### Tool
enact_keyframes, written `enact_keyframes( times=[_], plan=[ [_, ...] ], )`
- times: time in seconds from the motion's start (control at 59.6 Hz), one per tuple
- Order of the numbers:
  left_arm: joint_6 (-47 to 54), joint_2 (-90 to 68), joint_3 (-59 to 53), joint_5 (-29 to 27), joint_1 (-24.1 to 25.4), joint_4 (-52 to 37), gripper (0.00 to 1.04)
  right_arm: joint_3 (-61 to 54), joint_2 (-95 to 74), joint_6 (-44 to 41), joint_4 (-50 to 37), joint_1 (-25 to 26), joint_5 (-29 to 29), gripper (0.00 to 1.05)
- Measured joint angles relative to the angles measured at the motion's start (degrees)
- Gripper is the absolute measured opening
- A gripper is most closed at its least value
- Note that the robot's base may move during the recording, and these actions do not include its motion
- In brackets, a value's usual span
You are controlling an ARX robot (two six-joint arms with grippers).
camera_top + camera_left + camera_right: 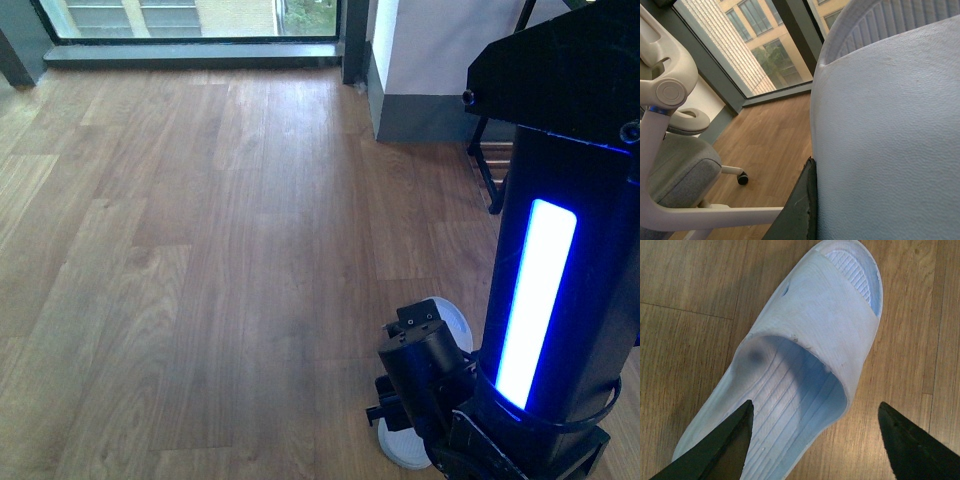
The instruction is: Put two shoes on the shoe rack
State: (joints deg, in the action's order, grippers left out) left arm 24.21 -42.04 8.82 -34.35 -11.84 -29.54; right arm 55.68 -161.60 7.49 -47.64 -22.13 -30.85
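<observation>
**A:** Where is the slide now?

**B:** One pale blue slide [805, 355] lies flat on the wooden floor [200, 250]. It is at the near side, close to the robot, and well apart from the window wall [190, 50]. The right gripper [815, 407] hangs over its heel part, fingers wide apart, touching nothing.

**A:** And the left one?

**B:** The left gripper [807, 190] has the second slide [890, 150] off the floor. One dark finger [802, 205] lies against it, so I judge it is clamped there. The shoe rack shows in part at the upper right of the overhead view.

**A:** How will the slide handle?

**B:** Light, I think, of bendy plastic and a little smooth. The strap [830, 315] seems the best place: one finger under it, one on top. The thin edge of the sole may fold and slip out.
</observation>
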Motion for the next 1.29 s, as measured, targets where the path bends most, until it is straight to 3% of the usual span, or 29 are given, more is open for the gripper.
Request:
enact_keyframes(
  times=[0.134,0.42,0.621,0.823,0.856,0.906,0.923,0.94,0.974,1.058,1.192,1.293],
  plan=[
    [0.0,0.0,0.0,0.0,0.0,0.0,0.02,-0.2,0.0,-0.5,-1.2,0.0,0.0,0.97],
    [0.0,0.0,0.0,0.0,0.0,0.0,0.02,-0.2,0.1,-0.5,0.3,0.0,0.0,0.95],
    [0.0,0.0,0.0,0.0,0.0,0.0,0.02,-1.0,0.4,4.2,-1.0,0.2,7.6,0.95],
    [0.0,0.0,0.0,0.0,0.0,0.0,0.02,-1.4,0.7,9.6,-3.3,0.3,10.4,0.95],
    [0.0,0.0,0.0,0.0,0.0,0.0,0.02,-2.6,2.9,12.7,-0.2,-0.7,9.3,0.95],
    [0.0,0.1,0.0,-0.1,0.0,0.0,0.02,-8.5,11.5,20.4,14.9,-6.7,-0.5,0.95],
    [0.0,-0.2,0.0,0.5,-0.1,0.0,0.02,-11.5,17.3,23.1,22.0,-6.4,-0.7,0.95],
    [0.0,-0.2,0.0,0.2,0.0,0.0,0.02,-12.7,18.1,22.3,21.5,-5.6,5.0,0.95],
    [0.1,-0.1,-0.1,0.1,-0.1,0.0,0.02,-9.3,16.3,18.7,14.1,-3.8,12.0,0.95],
    [0.1,-0.1,-0.1,0.0,0.0,0.0,0.02,3.9,8.0,8.1,-2.1,7.8,21.0,0.95],
    [0.1,0.1,-0.1,-0.4,0.1,0.0,0.02,6.9,-0.1,-4.8,-9.6,19.8,14.5,0.95],
    [0.1,0.0,-0.1,0.6,-0.2,0.0,0.02,10.5,-5.7,-10.8,-8.0,18.4,11.6,0.95]
  ],
)
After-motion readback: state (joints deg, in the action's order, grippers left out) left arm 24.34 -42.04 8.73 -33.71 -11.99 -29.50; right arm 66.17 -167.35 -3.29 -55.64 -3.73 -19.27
